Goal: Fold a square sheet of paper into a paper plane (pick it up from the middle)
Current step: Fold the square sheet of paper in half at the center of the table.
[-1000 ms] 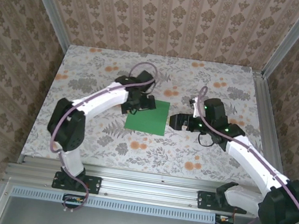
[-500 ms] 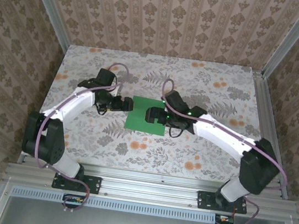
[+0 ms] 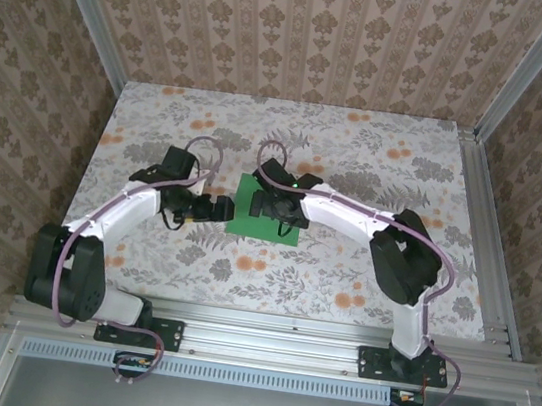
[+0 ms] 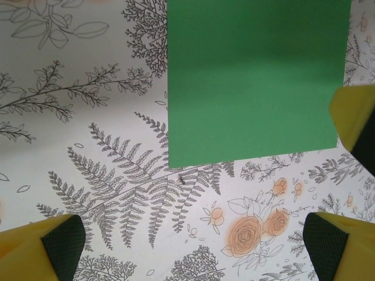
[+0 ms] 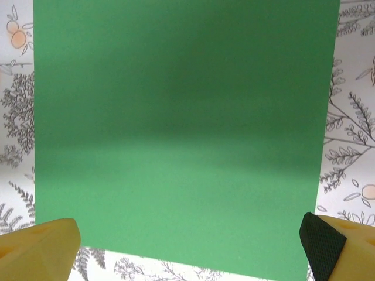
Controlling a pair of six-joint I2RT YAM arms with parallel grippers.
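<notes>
Fingers (image 5: 41,249) gape wide on both, holding nothing; right gripper (image 3: 269,206) hovers over the paper (image 3: 245,221) mid-frame, presumably for that middle pickup, left gripper (image 3: 216,207) just beside.

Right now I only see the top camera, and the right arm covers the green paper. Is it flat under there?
Observer: Yes. The right wrist view shows the square sheet of paper lying flat, no crease.
Operator: Is the right tool open?
Observer: Yes, the right tool is open, its yellow fingers wide apart above the sheet.
Operator: And the left one?
Observer: The left tool is open too, over the flowery table, short of the sheet's corner.
</notes>
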